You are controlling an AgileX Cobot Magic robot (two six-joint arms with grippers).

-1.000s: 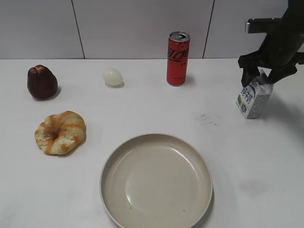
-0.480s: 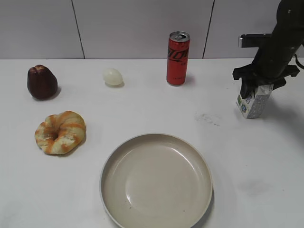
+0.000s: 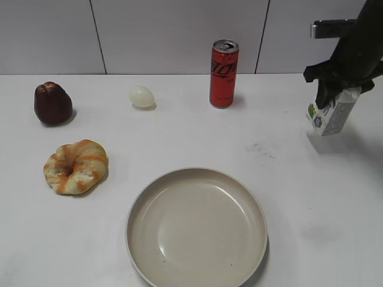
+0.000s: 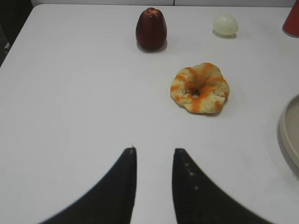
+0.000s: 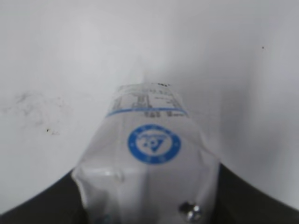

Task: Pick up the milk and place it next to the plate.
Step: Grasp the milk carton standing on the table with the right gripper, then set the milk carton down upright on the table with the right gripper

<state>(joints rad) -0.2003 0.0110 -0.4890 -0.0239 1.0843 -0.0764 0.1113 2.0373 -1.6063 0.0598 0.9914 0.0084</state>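
The milk (image 3: 331,117) is a small white carton with blue and green print. It hangs tilted, lifted off the table at the far right, with its top in my right gripper (image 3: 337,92), which is shut on it. The right wrist view shows the milk (image 5: 149,154) between the dark fingers, with a blue round logo facing the camera. The plate (image 3: 196,227) is a large beige dish at the front centre, well left of and nearer than the milk. Its rim also shows in the left wrist view (image 4: 287,130). My left gripper (image 4: 153,151) is open and empty above bare table.
A tall red soda can (image 3: 224,73) stands at the back centre. A pale egg (image 3: 142,96), a dark red fruit (image 3: 52,103) and an orange-striped bread ring (image 3: 76,166) lie on the left. A dark smudge (image 3: 262,149) marks the table between can and milk.
My right gripper has lifted the milk off the table and carried it up and slightly right. The carton now hangs tilted. The left arm has not moved.
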